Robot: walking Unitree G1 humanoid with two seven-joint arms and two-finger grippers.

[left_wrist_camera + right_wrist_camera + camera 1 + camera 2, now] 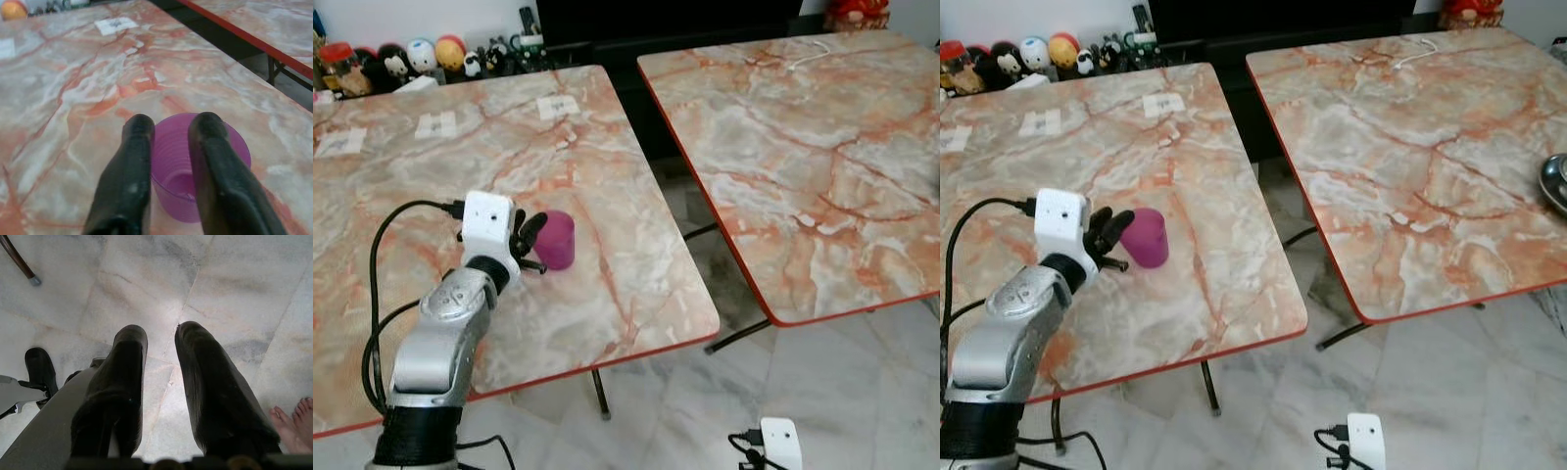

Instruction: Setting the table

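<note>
A purple plastic cup [556, 240] rests on the left marble table [607, 294], near its front right part. My left gripper [534, 245] reaches it from the left, its two black fingers [139, 147] a little apart in front of the cup's mouth [171, 166]. The left wrist view looks into the ribbed inside of the cup. The fingers stand open and I cannot tell whether they touch the rim. My right gripper [161, 340] hangs low over the floor, open and empty; its white wrist block [781, 443] shows at the bottom of the head view.
A second marble table [822, 166] stands to the right across a gap. A metal bowl [1555, 181] sits at its right edge. Paper cards [436, 124] and toy figures [421, 57] lie at the back left. A person's bare toes [296, 423] are on the tiled floor.
</note>
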